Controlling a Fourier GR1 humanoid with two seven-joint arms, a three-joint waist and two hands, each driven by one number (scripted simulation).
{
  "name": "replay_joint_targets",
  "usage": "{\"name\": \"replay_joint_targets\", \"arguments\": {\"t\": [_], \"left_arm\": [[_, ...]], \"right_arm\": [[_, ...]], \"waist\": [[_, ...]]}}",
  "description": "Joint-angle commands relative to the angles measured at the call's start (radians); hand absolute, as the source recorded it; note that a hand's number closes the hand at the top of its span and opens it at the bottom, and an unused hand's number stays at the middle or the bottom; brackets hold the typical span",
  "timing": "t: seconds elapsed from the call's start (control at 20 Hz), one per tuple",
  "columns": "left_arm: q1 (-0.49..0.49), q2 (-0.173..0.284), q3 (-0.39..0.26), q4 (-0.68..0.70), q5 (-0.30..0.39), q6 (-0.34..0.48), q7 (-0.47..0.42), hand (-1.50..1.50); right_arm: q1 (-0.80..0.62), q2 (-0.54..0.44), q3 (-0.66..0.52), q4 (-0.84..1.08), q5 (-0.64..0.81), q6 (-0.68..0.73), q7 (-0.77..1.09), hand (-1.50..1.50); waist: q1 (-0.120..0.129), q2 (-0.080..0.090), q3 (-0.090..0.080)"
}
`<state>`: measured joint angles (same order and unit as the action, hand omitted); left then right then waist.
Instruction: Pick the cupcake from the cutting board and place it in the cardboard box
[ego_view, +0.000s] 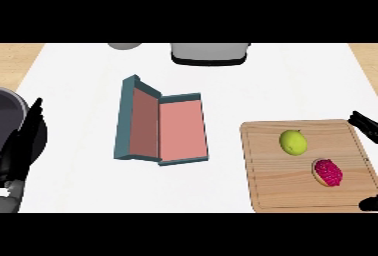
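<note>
The cupcake (328, 172), with magenta frosting and a tan base, lies on its side near the right part of the wooden cutting board (273, 185). The box (181, 131) stands open at the counter's middle, teal outside and salmon-pink inside, its lid (136, 120) folded out to the left. My right hand (362, 121) shows only as dark fingers at the right edge, above the board's far right corner and apart from the cupcake. At the left edge my left hand (22, 140) rests with straight fingers pointing up.
A yellow-green lemon (293, 142) sits on the board just above the cupcake. A grey appliance (210, 52) and a grey round object (125, 45) stand at the counter's far edge. A dark round shape (13, 107) lies at the far left.
</note>
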<state>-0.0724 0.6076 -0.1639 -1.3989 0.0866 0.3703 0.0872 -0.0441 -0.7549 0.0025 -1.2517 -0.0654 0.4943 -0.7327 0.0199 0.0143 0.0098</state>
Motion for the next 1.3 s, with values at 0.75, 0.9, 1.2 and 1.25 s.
{"name": "replay_joint_targets", "arguments": {"t": [0.75, 0.9, 1.2, 1.25], "left_arm": [[-0.026, -0.045, 0.013, 0.086, -0.046, -0.032, -0.061, 0.00], [-0.021, -0.012, 0.061, 0.087, -0.021, -0.083, -0.053, 0.00], [-0.064, -0.092, 0.081, 0.147, -0.086, -0.062, -0.043, 0.00], [-0.074, -0.050, 0.087, 0.075, -0.094, -0.076, 0.042, 0.00]], "right_arm": [[-0.337, -0.116, 0.394, 0.338, 0.666, -0.164, -0.272, -1.50], [-0.386, -0.118, 0.413, 0.384, 0.713, -0.137, -0.263, -1.50], [-0.405, -0.037, 0.389, 0.421, 0.791, -0.194, -0.254, -1.50], [-0.393, -0.031, 0.403, 0.404, 0.817, -0.213, -0.237, -1.50]], "waist": [[0.017, -0.007, -0.008], [0.006, -0.010, -0.009], [-0.016, -0.013, -0.010], [-0.016, -0.014, -0.010]]}}
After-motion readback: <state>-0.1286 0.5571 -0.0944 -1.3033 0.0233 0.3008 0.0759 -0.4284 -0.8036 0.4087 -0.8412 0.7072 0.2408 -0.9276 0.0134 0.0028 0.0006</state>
